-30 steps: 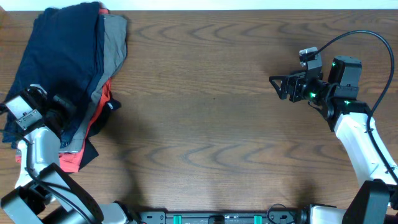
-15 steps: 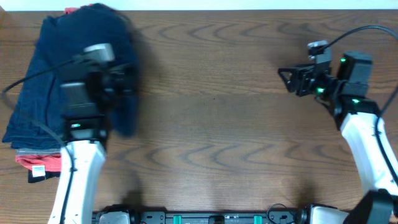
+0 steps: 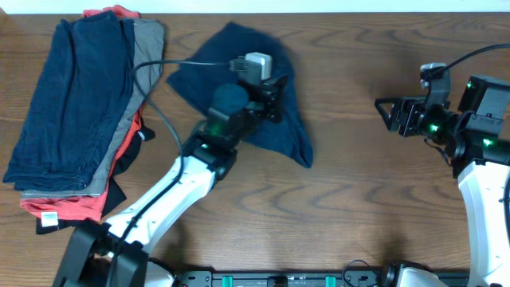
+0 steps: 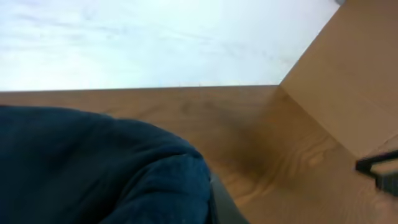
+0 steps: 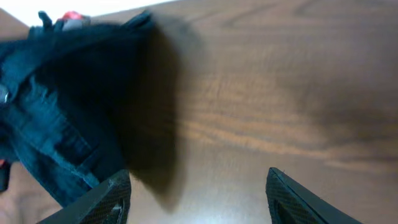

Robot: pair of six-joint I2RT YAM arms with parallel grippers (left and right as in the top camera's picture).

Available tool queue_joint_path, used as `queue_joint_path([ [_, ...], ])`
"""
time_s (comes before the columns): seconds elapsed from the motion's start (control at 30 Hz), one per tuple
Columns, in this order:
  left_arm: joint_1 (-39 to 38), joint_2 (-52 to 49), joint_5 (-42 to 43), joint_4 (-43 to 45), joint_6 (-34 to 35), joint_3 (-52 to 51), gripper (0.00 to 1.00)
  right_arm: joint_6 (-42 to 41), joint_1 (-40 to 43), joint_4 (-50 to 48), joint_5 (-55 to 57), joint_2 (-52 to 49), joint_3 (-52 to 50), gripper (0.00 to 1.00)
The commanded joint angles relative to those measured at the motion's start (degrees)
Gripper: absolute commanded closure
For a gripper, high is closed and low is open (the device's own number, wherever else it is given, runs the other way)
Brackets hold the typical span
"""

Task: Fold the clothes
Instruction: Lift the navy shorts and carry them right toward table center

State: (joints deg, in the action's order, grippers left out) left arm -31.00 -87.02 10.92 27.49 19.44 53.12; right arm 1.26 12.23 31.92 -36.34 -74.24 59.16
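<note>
Overhead: the left gripper (image 3: 275,100) is clamped tight on a navy garment (image 3: 291,131). The garment drapes over the middle of the table (image 3: 335,207), its left corner close beside the pile of clothes (image 3: 76,112) at the left edge. The right gripper (image 3: 390,114) is partly open, holding nothing. Half a second ago the left arm was over that pile. Left wrist: navy fabric bunches in the foreground. Right wrist: fingers (image 5: 109,196) spread above the wood, the garment at left.

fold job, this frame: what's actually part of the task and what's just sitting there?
Job:
- navy garment, mid-table, gripped by the shut left claw
- stack of clothes at the table's left end
- right claw, open and empty

Not job:
- wooden table
- pale strip beyond its far edge
</note>
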Motion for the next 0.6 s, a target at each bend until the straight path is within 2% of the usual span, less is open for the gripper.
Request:
queue_joint_path([
  [0.0,-0.94,-1.62,-3.06,1.14,-0.26,6.86,0.94,4.22,-3.74,1.84,-1.81,0.02,0.42,0.29],
  [0.17,-1.05,-3.61,-3.32,-2.34,-0.28,12.28,0.94,6.69,-11.08,2.45,-1.57,-0.04,0.42,0.23],
  [0.4,-1.07,-3.58,-5.66,-3.30,-0.28,12.48,0.94,7.17,-22.91,0.07,6.43,-1.99,0.42,0.19],
  [0.57,-1.05,-3.58,-6.38,-3.39,-0.26,12.48,0.94,6.16,-28.59,-3.76,7.78,-4.98,0.42,0.18],
])
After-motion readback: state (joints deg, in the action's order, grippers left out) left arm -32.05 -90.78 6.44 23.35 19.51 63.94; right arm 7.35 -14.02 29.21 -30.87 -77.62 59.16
